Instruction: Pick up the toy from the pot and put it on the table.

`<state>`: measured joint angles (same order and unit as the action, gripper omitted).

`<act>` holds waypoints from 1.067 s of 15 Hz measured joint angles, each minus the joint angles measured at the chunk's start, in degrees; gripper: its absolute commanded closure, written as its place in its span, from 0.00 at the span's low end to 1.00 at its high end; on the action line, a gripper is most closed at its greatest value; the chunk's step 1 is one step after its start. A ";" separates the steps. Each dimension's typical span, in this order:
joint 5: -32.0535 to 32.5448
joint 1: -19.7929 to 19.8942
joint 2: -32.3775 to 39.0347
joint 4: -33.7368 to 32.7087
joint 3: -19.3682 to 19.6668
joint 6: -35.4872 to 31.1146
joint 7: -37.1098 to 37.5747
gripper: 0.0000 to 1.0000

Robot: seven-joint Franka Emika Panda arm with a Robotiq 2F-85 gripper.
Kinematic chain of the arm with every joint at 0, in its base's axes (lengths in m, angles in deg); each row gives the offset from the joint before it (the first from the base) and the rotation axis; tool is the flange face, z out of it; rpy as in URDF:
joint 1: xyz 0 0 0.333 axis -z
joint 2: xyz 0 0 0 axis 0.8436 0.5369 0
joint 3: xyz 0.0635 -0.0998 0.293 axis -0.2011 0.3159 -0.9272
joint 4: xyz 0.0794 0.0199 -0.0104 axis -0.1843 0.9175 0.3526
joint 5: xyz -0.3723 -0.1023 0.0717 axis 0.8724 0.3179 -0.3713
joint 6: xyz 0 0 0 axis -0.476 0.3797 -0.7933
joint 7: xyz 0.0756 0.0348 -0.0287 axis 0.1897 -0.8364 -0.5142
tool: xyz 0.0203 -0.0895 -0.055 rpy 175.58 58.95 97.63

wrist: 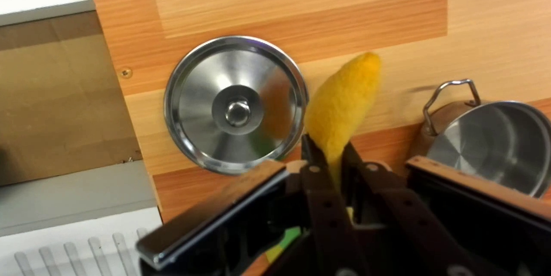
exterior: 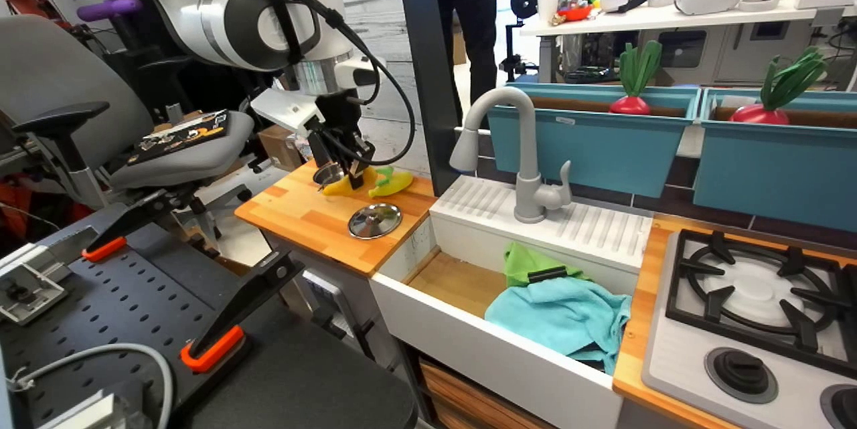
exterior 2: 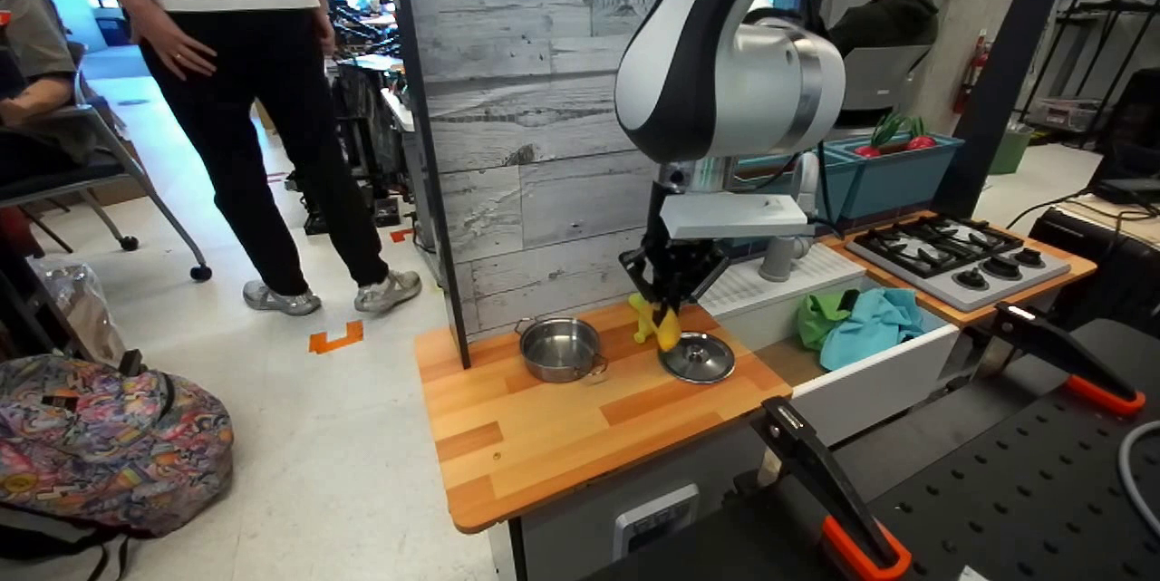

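The toy (wrist: 344,99) is a yellow, tapered, banana-like piece. My gripper (wrist: 329,144) is shut around its middle, and the toy shows on both sides of the fingers. The toy shows in both exterior views (exterior: 338,186) (exterior 2: 669,332), with the gripper (exterior: 357,181) (exterior 2: 668,309) pointing down over the wooden table (exterior 2: 544,436). It is beside the pot lid; I cannot tell whether it touches the table. The steel pot (exterior 2: 553,371) stands on the table apart from the gripper. Its visible inside (wrist: 495,151) holds nothing.
The steel lid (wrist: 236,147) lies on the table near the sink (exterior: 495,355). Another yellow piece with green (exterior: 395,183) lies by the back wall. The sink holds green and blue cloths (exterior: 562,312). The faucet (exterior: 525,148) stands behind it, the stove (exterior: 750,295) beyond.
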<state>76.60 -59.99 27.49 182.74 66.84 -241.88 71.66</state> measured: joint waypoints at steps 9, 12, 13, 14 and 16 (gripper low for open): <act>0.52 -3.92 6.15 -5.39 1.09 1.14 0.57 0.55; 0.51 -4.12 7.08 -7.49 1.28 3.51 0.84 0.34; 0.51 -4.12 7.14 -7.92 1.28 4.12 0.84 0.28; 0.51 -4.12 7.13 -8.28 1.26 4.52 0.84 0.19; 0.51 -4.12 6.98 -8.53 1.14 4.63 0.79 0.05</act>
<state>77.11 -64.11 34.47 174.22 67.98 -237.25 72.45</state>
